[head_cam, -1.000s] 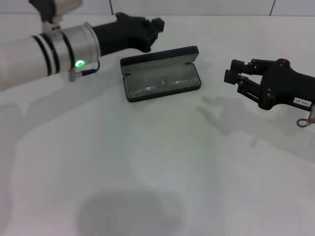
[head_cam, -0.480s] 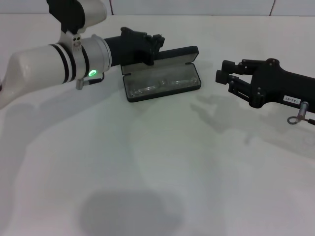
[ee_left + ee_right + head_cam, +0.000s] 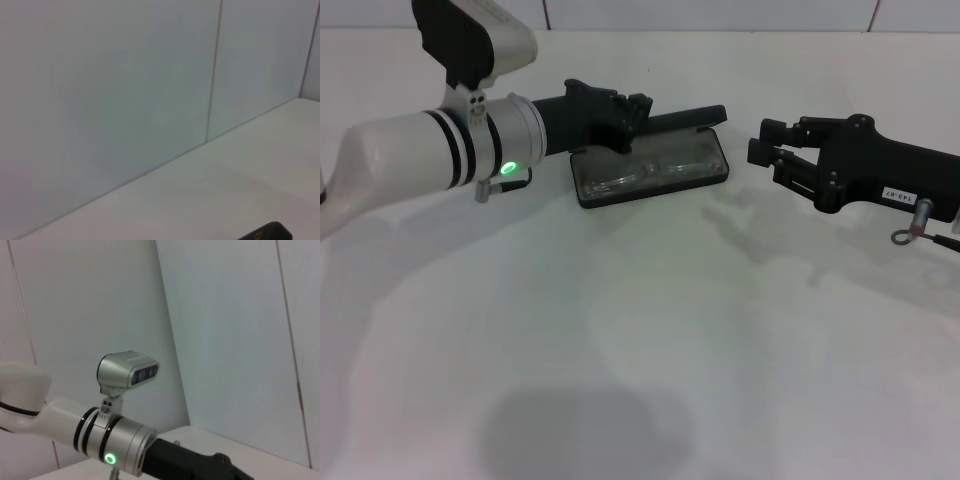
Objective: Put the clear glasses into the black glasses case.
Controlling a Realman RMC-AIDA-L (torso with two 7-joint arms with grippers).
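Observation:
The black glasses case (image 3: 588,188) lies at the far middle of the table with its grey-lined base showing. The clear glasses (image 3: 645,170) rest inside that base. The lid (image 3: 695,117) leans low over the back of the case; a sliver of it with orange lettering (image 3: 267,232) shows in the left wrist view. My left gripper (image 3: 634,118) is shut, holds nothing, and sits against the lid's left part from behind. My right gripper (image 3: 767,145) hovers slightly open and empty just right of the case.
The white table (image 3: 640,330) runs forward from the case, and a tiled white wall (image 3: 150,75) stands close behind it. My left arm (image 3: 120,440) and its wrist camera fill the lower part of the right wrist view.
My left gripper has come down onto the lid, which has tipped from upright to a low lean. My right gripper has drifted left toward the case.

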